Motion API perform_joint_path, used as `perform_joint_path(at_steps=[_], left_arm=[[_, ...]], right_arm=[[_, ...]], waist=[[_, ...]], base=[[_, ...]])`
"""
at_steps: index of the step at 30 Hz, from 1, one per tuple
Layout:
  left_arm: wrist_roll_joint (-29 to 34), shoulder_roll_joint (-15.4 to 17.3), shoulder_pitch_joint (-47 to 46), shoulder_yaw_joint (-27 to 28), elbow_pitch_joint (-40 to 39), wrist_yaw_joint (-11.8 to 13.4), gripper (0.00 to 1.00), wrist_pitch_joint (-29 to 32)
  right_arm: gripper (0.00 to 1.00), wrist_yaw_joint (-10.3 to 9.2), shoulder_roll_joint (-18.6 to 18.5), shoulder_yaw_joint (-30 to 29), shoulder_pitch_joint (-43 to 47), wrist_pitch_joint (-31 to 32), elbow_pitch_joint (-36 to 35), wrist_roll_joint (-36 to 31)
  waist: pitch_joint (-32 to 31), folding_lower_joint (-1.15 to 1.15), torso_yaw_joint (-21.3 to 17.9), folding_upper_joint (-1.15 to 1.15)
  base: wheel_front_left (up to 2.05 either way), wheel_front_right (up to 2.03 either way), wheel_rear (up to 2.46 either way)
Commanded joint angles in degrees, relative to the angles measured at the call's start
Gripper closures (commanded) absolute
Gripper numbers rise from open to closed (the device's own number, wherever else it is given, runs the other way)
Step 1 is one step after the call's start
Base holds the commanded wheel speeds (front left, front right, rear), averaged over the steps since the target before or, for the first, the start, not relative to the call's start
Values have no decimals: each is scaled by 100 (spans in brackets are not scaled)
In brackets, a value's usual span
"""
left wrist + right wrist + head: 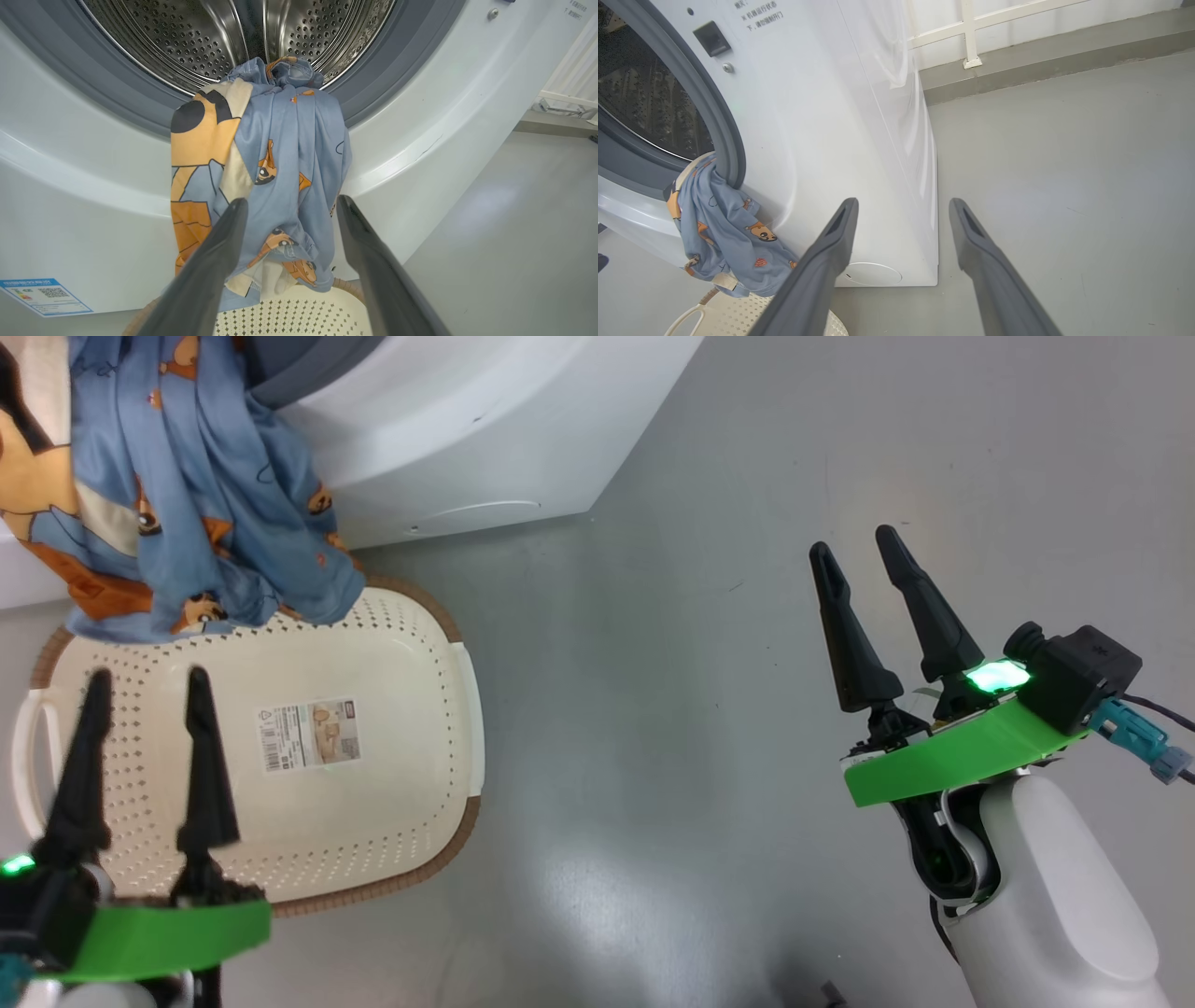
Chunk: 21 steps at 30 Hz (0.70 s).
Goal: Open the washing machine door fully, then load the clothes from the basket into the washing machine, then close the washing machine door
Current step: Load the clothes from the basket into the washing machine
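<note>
The clothes (285, 163) are light blue fabric printed with orange-brown bears, with cream patches and one large orange figure on the left fold. They hang half out of the washer (420, 140). The bunched upper end sits at the mouth of the steel drum (210, 37), and the rest drapes over the grey seal (93, 79) and down the white front panel. The long axis of the bundle runs vertically, with the loose hem pointing down. The hem reaches the rim of the basket (373, 644) on the side next to the washer. The basket stands on the floor (653, 663) just in front of the washer, and the label (309, 735) on its perforated base is exposed. The left claw (147, 677) is over the basket, released, with its fingers spread and aimed at the hanging fabric. It grasps nothing. The right claw (853, 539) is over bare floor, well apart from the basket, also released and grasping nothing. A blue sticker (44, 295) marks the lower front of the washer.
</note>
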Motion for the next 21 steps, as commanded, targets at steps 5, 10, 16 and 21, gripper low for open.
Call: perform_joint_path(at_steps=[5, 10, 16, 21], left_arm=[[136, -87, 330, 173, -210, -64, 0, -22], [154, -167, 284, 174, -157, -112, 0, -22], [187, -192, 114, 144, 101, -162, 0, -22], [152, -131, -224, 86, 505, -197, 0, -22]], right_arm=[[0, 9, -39, 63, 183, -67, -158, -2], [0, 9, -48, 56, 157, -67, -177, -14], [0, 9, -53, 37, 146, -67, -179, -14], [0, 9, -35, 34, 132, -67, -175, -12]], waist=[[16, 0, 53, 0], [29, 0, 84, 0], [52, 0, 94, 0], [75, 0, 89, 0]], base=[[0, 0, 0], [0, 0, 0], [0, 0, 0], [0, 0, 0]])
